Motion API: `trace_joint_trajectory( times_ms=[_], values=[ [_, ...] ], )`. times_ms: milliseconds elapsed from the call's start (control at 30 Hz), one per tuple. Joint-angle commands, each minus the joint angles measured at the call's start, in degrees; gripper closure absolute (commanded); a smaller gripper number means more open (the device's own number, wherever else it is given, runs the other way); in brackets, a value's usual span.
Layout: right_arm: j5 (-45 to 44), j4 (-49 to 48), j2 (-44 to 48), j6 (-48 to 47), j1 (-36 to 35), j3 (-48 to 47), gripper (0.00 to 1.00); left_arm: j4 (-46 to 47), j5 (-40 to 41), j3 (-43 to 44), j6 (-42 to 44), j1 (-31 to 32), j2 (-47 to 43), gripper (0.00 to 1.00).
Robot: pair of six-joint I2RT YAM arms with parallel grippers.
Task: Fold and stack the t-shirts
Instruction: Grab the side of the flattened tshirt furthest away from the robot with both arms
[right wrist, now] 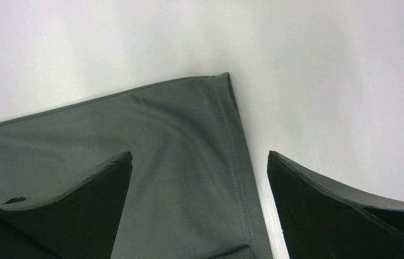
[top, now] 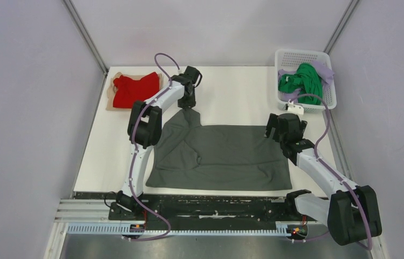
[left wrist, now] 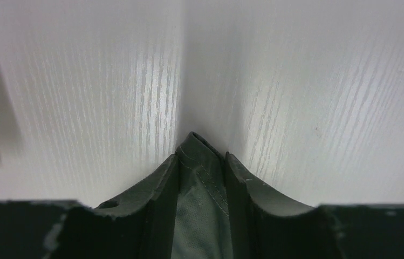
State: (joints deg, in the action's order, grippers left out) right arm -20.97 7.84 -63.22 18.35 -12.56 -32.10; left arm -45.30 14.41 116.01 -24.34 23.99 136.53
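Left wrist: hand (left wrist: pixel 202 158) closing on grey t-shirt (left wrist: pixel 199 218)

basket (top: pixel 303 53): white mesh, table's far-right corner | tan folded cloth: far-left corner | table (top: pixel 232 97): white woodgrain

The dark grey t-shirt (top: pixel 226 156) lies spread flat across the middle of the desk, one side along the near edge, creased left of centre, its far-left corner drawn into a narrow peak. The red t-shirt (top: pixel 135 89) sits folded in the far-left corner. The bright green t-shirt (top: pixel 299 80) and pale lavender t-shirt (top: pixel 323 70) are bunched together at the far-right corner.
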Motion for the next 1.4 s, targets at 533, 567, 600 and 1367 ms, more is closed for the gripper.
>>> trace_joint_trajectory(
  times_ms=[533, 567, 600, 1367],
  values=[
    [-7.9, -6.7, -21.6, 3.0, 4.5, -9.9, 0.10, 0.9, -1.2, -4.9, 2.6, 0.4, -6.7, 0.98],
    [-7.7, -7.3, -22.4, 3.1, 4.5, -10.2, 0.10, 2.1, -1.9, -6.2, 2.5, 0.4, -7.9, 0.98],
    [-7.7, -8.2, -23.2, 3.2, 4.5, -10.5, 0.11, 2.9, -2.8, -7.4, 2.3, 0.4, -8.8, 0.98],
    [-4.4, -10.4, -30.2, 0.9, 4.8, -12.1, 0.40, 9.3, -7.1, -26.1, -0.6, 1.7, -28.9, 0.98]
  ],
)
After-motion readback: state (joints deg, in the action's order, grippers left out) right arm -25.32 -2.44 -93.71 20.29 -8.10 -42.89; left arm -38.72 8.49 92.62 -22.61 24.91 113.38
